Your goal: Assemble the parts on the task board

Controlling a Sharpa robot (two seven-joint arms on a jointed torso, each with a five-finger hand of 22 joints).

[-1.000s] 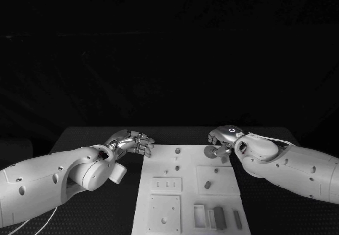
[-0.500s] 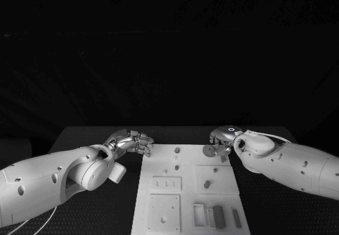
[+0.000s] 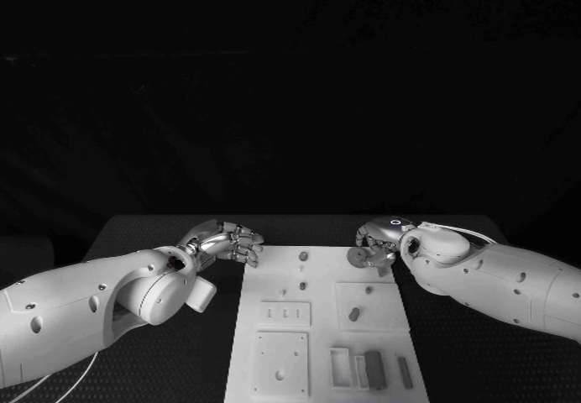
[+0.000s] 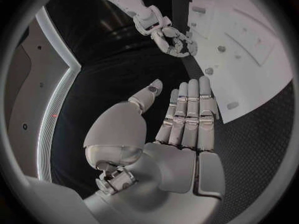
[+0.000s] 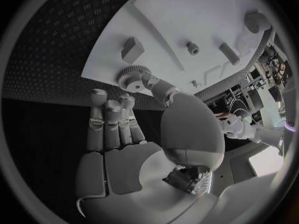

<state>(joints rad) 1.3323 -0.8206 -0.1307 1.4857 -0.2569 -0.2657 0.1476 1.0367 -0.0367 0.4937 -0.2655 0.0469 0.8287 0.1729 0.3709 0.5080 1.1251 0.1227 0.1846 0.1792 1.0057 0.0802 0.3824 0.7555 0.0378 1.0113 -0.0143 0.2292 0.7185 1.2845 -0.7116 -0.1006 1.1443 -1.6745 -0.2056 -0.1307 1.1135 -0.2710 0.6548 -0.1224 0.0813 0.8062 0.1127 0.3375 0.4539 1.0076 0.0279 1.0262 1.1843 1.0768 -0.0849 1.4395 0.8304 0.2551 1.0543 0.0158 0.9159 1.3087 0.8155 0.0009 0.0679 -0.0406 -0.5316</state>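
Small gear (image 3: 359,258) lying by the right hand's thumb, not yet grasped, at the far right corner of the task board (image 3: 273,290); in the right wrist view the gear (image 5: 130,77) lying by the thumb tip, over the board's edge (image 5: 187,15), other fingers (image 5: 109,119) straight and close together. Compared with a second ago, the gear still in place, only the hand moved. Elsewhere on the board: pegs standing near the far end (image 3: 304,255), slotted blocks at the near right corner (image 3: 374,370), unchanged. Left hand (image 3: 227,243) as before, just beside the board's far left corner, holding nothing; fingers (image 4: 190,109) straight and pressed side by side, thumb apart. Black table (image 3: 454,361) bare on both sides of the board, with open room beyond its far edge between the two hands.
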